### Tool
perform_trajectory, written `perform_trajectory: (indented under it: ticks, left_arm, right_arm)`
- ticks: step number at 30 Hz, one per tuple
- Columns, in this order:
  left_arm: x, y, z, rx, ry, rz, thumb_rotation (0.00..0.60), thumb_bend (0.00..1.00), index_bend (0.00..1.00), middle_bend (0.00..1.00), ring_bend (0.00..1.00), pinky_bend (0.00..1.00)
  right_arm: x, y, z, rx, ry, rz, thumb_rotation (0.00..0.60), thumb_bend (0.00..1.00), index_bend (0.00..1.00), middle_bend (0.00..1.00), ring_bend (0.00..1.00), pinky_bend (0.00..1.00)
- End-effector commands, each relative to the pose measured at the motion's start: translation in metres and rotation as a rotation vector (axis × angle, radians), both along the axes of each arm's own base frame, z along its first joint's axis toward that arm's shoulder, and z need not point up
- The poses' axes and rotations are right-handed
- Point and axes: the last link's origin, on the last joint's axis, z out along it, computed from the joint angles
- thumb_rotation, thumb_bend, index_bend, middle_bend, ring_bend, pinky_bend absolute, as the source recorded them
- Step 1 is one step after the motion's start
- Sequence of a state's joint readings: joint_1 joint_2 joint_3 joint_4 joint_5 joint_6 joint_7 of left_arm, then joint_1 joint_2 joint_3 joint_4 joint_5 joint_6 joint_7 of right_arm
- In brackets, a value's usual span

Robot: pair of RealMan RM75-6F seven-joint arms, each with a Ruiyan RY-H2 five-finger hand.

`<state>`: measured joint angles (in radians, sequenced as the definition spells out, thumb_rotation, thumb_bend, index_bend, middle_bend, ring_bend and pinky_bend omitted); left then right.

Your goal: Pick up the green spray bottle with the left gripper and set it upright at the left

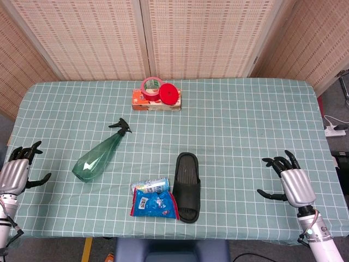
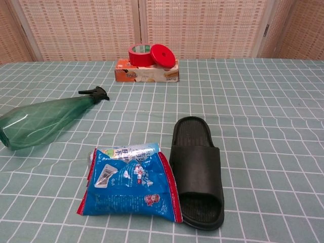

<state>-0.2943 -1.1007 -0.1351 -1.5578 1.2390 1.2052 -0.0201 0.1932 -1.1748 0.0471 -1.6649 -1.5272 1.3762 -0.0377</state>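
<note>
The green spray bottle (image 1: 99, 157) lies on its side on the checked cloth, black nozzle (image 1: 120, 127) toward the back, base toward the front left. In the chest view the green spray bottle (image 2: 43, 121) stretches across the left part, nozzle to the right. My left hand (image 1: 19, 169) hovers at the table's left edge, fingers spread, holding nothing, well left of the bottle's base. My right hand (image 1: 289, 179) sits at the front right, fingers apart and empty. Neither hand shows in the chest view.
A black slipper (image 1: 188, 186) and a blue snack bag (image 1: 154, 203) over a can lie at the front centre. An orange box (image 1: 156, 101) with a red tape roll (image 1: 152, 88) and red lid (image 1: 170, 94) stands at the back centre.
</note>
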Motion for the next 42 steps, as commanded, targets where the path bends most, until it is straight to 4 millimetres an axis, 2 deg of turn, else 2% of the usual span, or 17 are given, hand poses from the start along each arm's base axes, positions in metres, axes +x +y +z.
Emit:
perform_trajectory:
  ticks: [1,14,19,22,25,30,37,42]
  left_arm:
    - [0.000,0.000,0.000,0.000,0.000,0.001,0.600,0.22,0.07,0.23,0.12,0.06]
    - [0.000,0.001,0.000,0.009,-0.036,0.011,0.600,0.22,0.07,0.23,0.12,0.06]
    - [0.011,0.004,0.001,0.039,-0.064,-0.018,0.600,0.22,0.08,0.23,0.12,0.06]
    - [0.026,0.011,0.001,0.048,-0.103,-0.036,0.600,0.22,0.11,0.23,0.12,0.07]
    - [0.051,0.024,0.001,0.045,-0.129,-0.056,0.600,0.22,0.12,0.22,0.12,0.07]
    - [0.107,0.045,-0.011,-0.008,-0.123,-0.079,0.600,0.22,0.14,0.21,0.13,0.09]
    - [0.176,0.079,-0.050,-0.075,-0.043,-0.051,0.600,0.22,0.15,0.21,0.14,0.13]
    - [0.192,0.104,-0.081,-0.083,0.123,0.013,0.600,0.22,0.15,0.21,0.15,0.18]
  right_arm:
    - [0.000,0.000,0.000,0.001,-0.001,0.000,0.600,0.00,0.24,0.34,0.20,0.06]
    - [0.001,-0.001,0.000,0.005,-0.013,-0.005,0.600,0.00,0.24,0.34,0.20,0.06]
    - [0.002,-0.001,-0.001,0.004,-0.011,-0.004,0.600,0.00,0.24,0.34,0.20,0.06]
    - [0.002,-0.001,-0.001,0.009,-0.003,-0.003,0.600,0.00,0.24,0.34,0.20,0.06]
    - [0.002,-0.002,-0.001,0.012,-0.008,-0.001,0.600,0.00,0.24,0.34,0.20,0.06]
    - [0.001,-0.002,0.000,0.016,-0.020,-0.003,0.600,0.00,0.24,0.34,0.20,0.06]
    - [0.001,-0.002,0.001,0.027,-0.041,-0.004,0.600,0.00,0.24,0.34,0.20,0.06]
    - [0.001,-0.003,0.002,0.039,-0.056,-0.009,0.600,0.00,0.24,0.34,0.20,0.06]
